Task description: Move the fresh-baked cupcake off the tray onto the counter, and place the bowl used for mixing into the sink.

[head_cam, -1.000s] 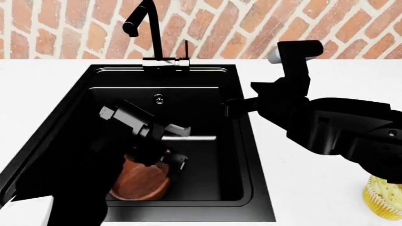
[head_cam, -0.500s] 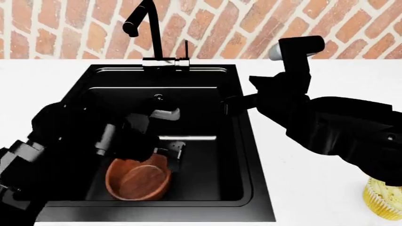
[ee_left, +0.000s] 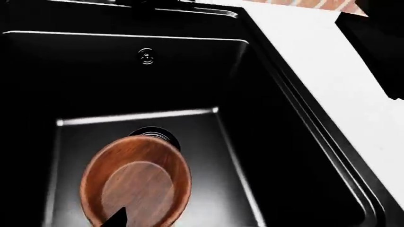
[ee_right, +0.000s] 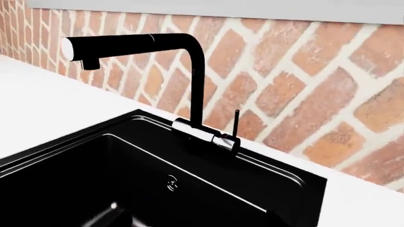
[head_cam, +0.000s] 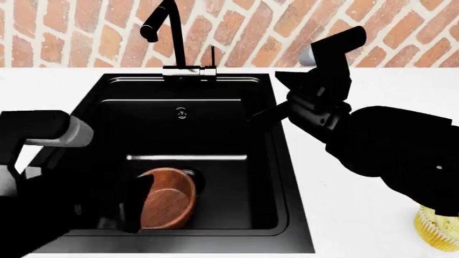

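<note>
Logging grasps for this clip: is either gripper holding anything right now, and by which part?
Nothing looks held. The bowl rests in the sink, and the cupcake sits on the counter.

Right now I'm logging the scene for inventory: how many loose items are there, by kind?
Bowls: 1, the bowl lying in the sink.
Cupcakes: 1, the cupcake on the counter.
Total: 2.

Left arm [head_cam: 43, 177] is raised above the sink; right arm [head_cam: 380, 145] reaches forward.
</note>
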You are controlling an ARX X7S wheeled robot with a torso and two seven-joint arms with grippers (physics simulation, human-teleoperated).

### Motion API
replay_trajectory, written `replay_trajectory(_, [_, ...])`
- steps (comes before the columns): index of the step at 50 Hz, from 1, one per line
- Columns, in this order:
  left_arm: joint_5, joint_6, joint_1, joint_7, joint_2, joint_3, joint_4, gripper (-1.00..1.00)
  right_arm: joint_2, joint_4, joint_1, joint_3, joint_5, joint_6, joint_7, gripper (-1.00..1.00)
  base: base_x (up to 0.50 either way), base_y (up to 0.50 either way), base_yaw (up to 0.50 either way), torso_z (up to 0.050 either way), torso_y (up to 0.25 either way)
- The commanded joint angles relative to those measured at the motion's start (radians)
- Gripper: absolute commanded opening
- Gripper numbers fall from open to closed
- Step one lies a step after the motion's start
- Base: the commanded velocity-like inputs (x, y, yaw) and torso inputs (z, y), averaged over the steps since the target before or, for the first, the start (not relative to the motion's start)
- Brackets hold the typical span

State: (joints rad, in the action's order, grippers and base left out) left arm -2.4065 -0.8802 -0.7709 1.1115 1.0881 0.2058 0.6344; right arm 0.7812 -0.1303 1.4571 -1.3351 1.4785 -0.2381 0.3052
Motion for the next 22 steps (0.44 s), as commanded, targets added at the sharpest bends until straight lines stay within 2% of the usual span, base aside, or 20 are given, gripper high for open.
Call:
replay_trajectory(1, [-0.381, 0.111, 0.358, 0.186, 0.168, -0.648, 0.349, 1.00, -0.002, -0.017, 0.018, -0.026, -0.152, 0.028, -0.107, 1.00, 0.00, 0.00, 0.00, 0.000, 0.000])
replay_trajectory(5, [-0.502, 0.077, 0.382, 0.240, 0.143, -0.782, 0.366, 1.00, -0.001, -0.019, 0.012, -0.023, -0.186, 0.056, -0.127, 1.00, 0.00, 0.00, 0.00, 0.000, 0.000])
replay_trajectory(7, [-0.610, 0.073, 0.378, 0.268, 0.134, -0.878, 0.378, 1.00, -0.001, -0.019, -0.002, -0.015, -0.207, 0.096, -0.161, 1.00, 0.00, 0.00, 0.00, 0.000, 0.000])
replay_trajectory(10, [-0.726, 0.074, 0.372, 0.306, 0.130, -1.004, 0.370, 1.00, -0.003, -0.009, -0.057, 0.027, -0.205, 0.217, -0.222, 1.00, 0.00, 0.00, 0.00, 0.000, 0.000])
replay_trajectory(11, [-0.734, 0.077, 0.414, 0.283, 0.154, -1.078, 0.366, 1.00, -0.005, -0.005, -0.076, 0.042, -0.200, 0.257, -0.241, 1.00, 0.00, 0.00, 0.00, 0.000, 0.000])
replay_trajectory(13, [-0.735, 0.079, 0.618, 0.175, 0.203, -1.335, 0.341, 1.00, -0.011, 0.002, -0.117, 0.075, -0.210, 0.351, -0.269, 1.00, 0.00, 0.00, 0.00, 0.000, 0.000])
replay_trajectory(15, [-0.735, 0.054, 0.845, 0.102, 0.203, -1.587, 0.315, 1.00, -0.019, 0.010, -0.151, 0.102, -0.202, 0.424, -0.307, 1.00, 0.00, 0.00, 0.00, 0.000, 0.000])
replay_trajectory(17, [-0.735, 0.005, 1.145, -0.011, 0.168, -1.887, 0.265, 1.00, -0.046, 0.029, -0.220, 0.162, -0.183, 0.589, -0.437, 1.00, 0.00, 0.00, 0.00, 0.000, 0.000])
replay_trajectory(18, [-0.735, -0.011, 1.295, -0.055, 0.144, -2.037, 0.245, 1.00, -0.057, 0.037, -0.242, 0.182, -0.200, 0.646, -0.443, 1.00, 0.00, 0.00, 0.00, 0.000, 0.000])
replay_trajectory(20, [-0.734, -0.030, 1.485, -0.184, 0.083, -2.307, 0.212, 1.00, -0.090, 0.056, -0.298, 0.238, -0.205, 0.780, -0.472, 1.00, 0.00, 0.00, 0.00, 0.000, 0.000])
replay_trajectory(22, [-0.733, -0.022, 1.545, -0.228, 0.063, -2.379, 0.208, 1.00, -0.095, 0.060, -0.306, 0.247, -0.216, 0.800, -0.462, 1.00, 0.00, 0.00, 0.00, 0.000, 0.000])
